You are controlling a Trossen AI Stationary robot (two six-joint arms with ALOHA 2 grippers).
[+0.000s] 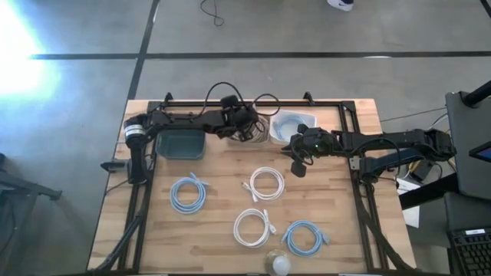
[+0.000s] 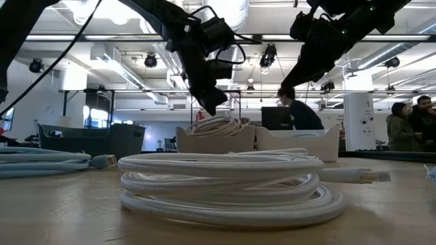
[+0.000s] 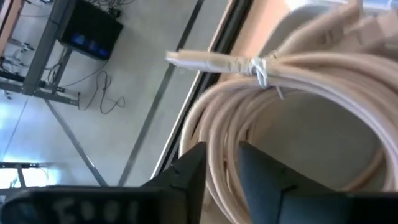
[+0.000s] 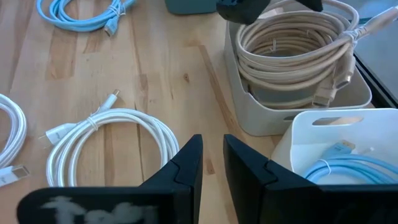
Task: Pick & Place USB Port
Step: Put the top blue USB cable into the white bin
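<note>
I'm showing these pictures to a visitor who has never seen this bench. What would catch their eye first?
Probably the left gripper at the table's far edge, hanging over a beige cable coil that lies in a light grey bin, fingers apart beside the coil. Next, the four loose coils on the wood: a white one mid-table and a blue one to its left among them. The right gripper hovers empty near the white bin.

Table (image 4: pixel 124 68) is light wood, visible grain, matt. Beige cable coil (image 4: pixel 292 43) looks smooth rubbery plastic, slight sheen. White cable coil (image 2: pixel 225 187) has ribbed, braided-looking matt jacket. Bins (image 4: pixel 273 115) are smooth matt plastic. Gripper fingers (image 4: pixel 186 165) are dark matt plastic.
</note>
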